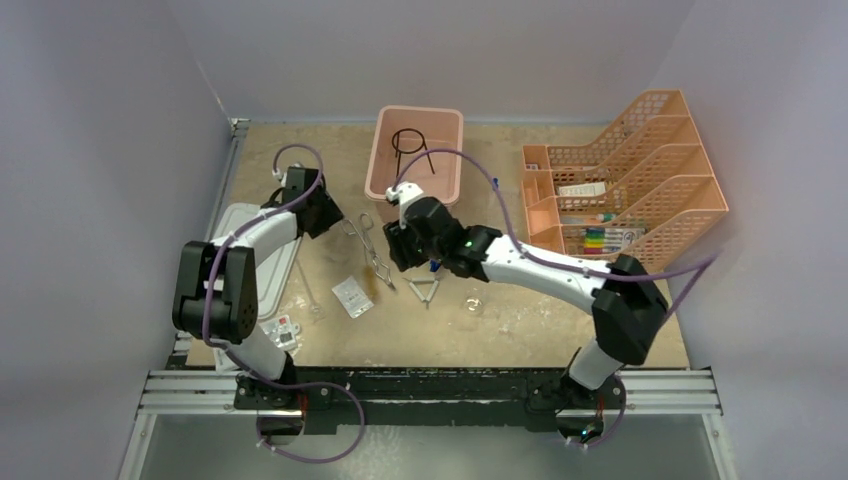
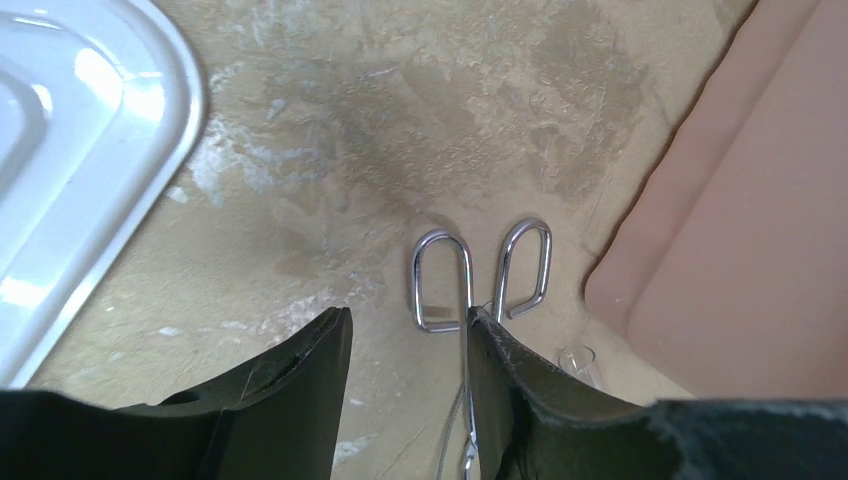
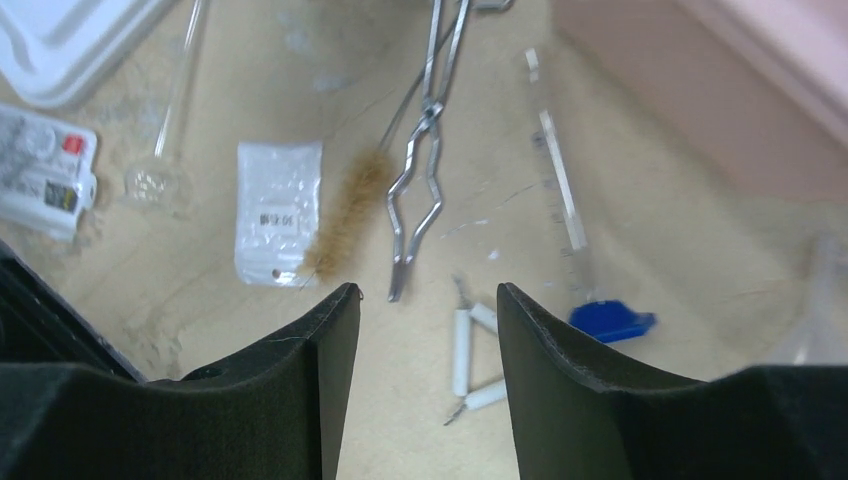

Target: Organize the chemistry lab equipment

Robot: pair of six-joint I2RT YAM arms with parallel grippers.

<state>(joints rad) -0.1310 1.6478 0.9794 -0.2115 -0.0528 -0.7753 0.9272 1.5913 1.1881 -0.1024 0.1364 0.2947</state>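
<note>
Tongs [image 2: 467, 290] under left gripper's right finger, loops beyond

Bench [image 1: 540, 325], seen from above. Tub [image 1: 445, 135] at rear centre, wire ring with stem [image 1: 410, 143] lying in it. Organizer racks [image 1: 650, 130] at rear right. Lid [image 2: 90, 150] at far left. Tongs [image 1: 372, 250] lie in front of the tub's left corner, handle loops rearward, just beyond the left claw [image 2: 410, 318]. Brush [image 3: 345, 215] lies between tongs and packet [image 1: 352, 296]. Wire triangle [image 1: 424, 290] sits right of the packet. Thin rod [image 3: 560, 190] lies right of the tongs. More packets [image 1: 282, 333] at front left, by the lid.
</note>
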